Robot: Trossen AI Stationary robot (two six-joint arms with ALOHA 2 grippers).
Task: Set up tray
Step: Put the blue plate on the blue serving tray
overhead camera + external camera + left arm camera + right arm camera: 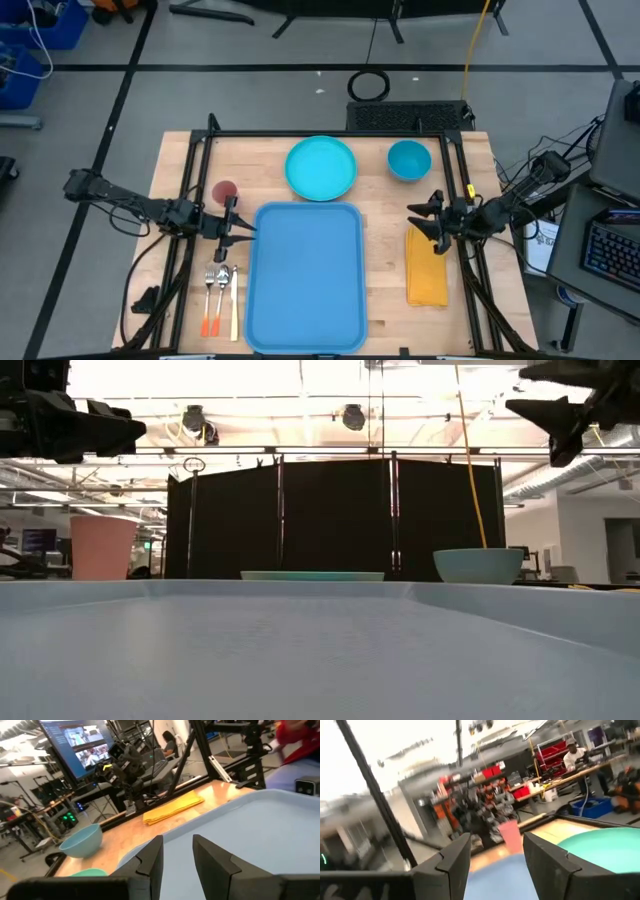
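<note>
On the table's (pixel 180 160) left side, the left gripper (pixel 243 233) hangs above the wood just beside the tray's (pixel 305 280) left rim, its fingers (pixel 152 862) parted with a gap between them and nothing held. Near that gripper, toward the far edge, stands a pink cup (pixel 224 191). Toward the near left corner lie a fork, a spoon (pixel 216 290) and a knife (pixel 234 300), side by side and parallel to the tray's long left rim, the fork and spoon with orange handles. At the middle of the table, the tray rests flat with its long sides running from near edge to far edge; its near end reaches the table's near edge and nothing lies on it. Just beyond its far rim sits a round turquoise plate (pixel 321 167), close to the rim; whether it touches cannot be told. Right of the plate, near the far right corner, is a blue bowl (pixel 408 160). Along the right side a yellow napkin (pixel 426 268) lies flat, parallel to the tray and apart from it. Over the napkin's far end hangs the right gripper (pixel 422 217), raised off the table, its fingers (pixel 455 862) partly open and empty. Beyond the table a person (pixel 572 755) sits at a bench.
</note>
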